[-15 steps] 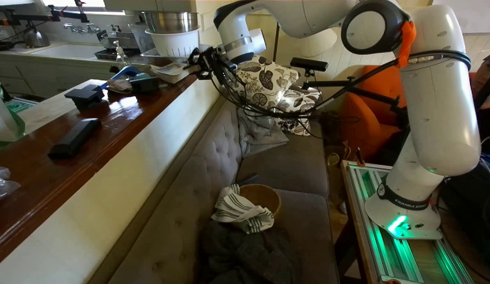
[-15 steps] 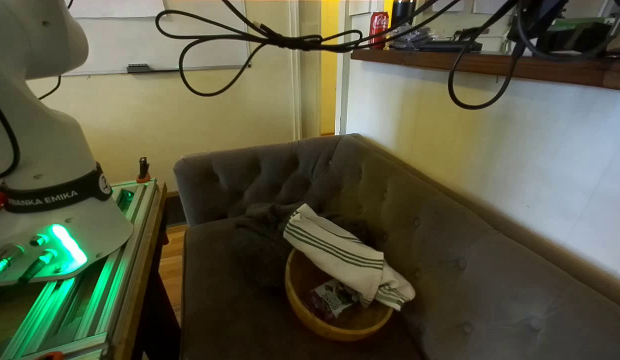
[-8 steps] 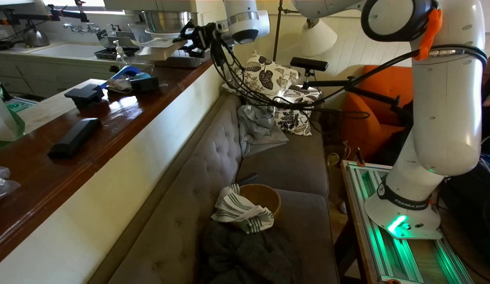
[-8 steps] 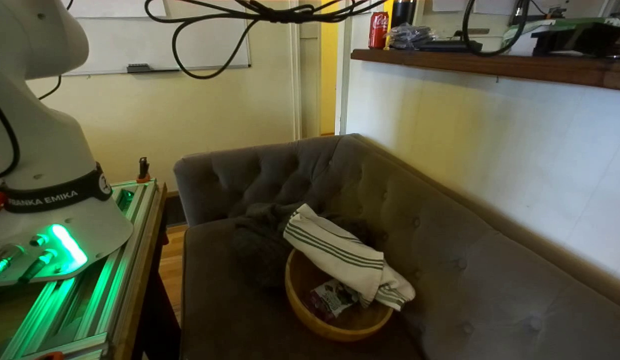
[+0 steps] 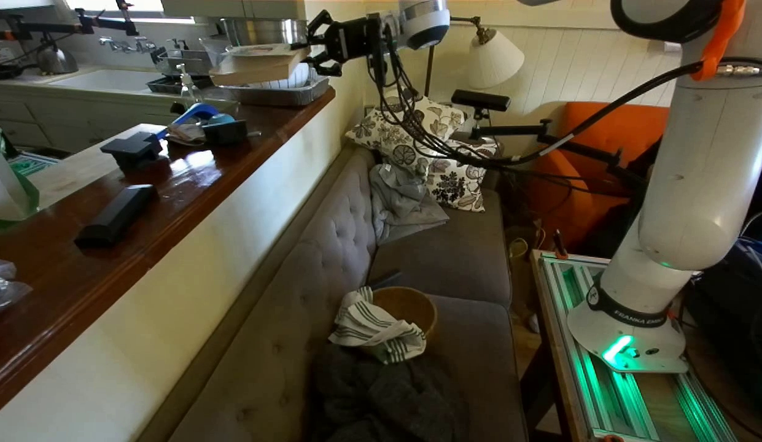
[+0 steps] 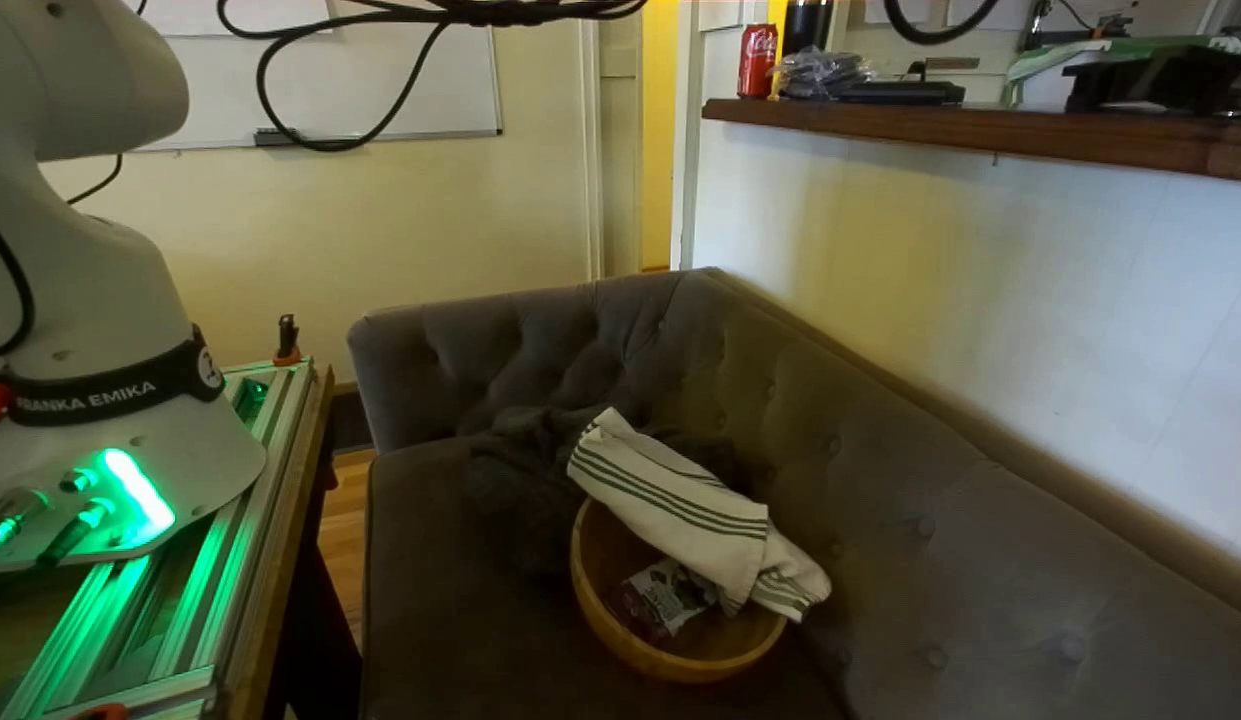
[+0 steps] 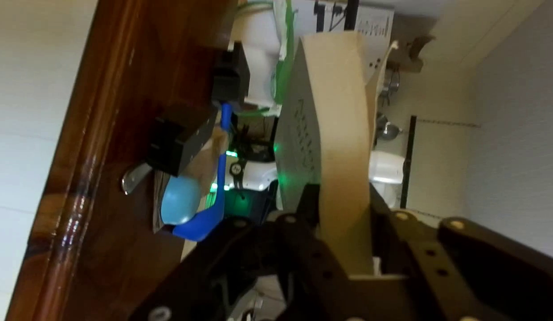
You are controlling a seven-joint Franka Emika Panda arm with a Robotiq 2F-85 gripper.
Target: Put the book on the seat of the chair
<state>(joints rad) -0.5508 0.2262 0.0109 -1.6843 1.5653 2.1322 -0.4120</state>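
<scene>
A thick book (image 5: 258,66) with cream page edges and a grey cover is held above the far end of the wooden counter. My gripper (image 5: 306,54) is shut on it from the right in this exterior view. In the wrist view the book (image 7: 343,133) stands between the two fingers, page edge toward the camera, and my gripper (image 7: 341,205) pinches it at one edge. A grey tufted couch (image 5: 445,252) lies below the counter and also shows in an exterior view (image 6: 440,600). An orange armchair (image 5: 565,209) stands farther back, partly hidden by the arm.
The counter (image 5: 196,196) holds a black case, a blue tool and a metal tray (image 5: 282,95). On the couch are a wooden bowl (image 6: 680,665) with a striped cloth (image 6: 680,500), a dark blanket (image 5: 387,393) and patterned pillows (image 5: 460,178). A camera (image 5: 481,99) stands on a mount.
My gripper has risen with the book from near the counter in an exterior view. The tray behind shows more. The cables moved up and left in an exterior view.
</scene>
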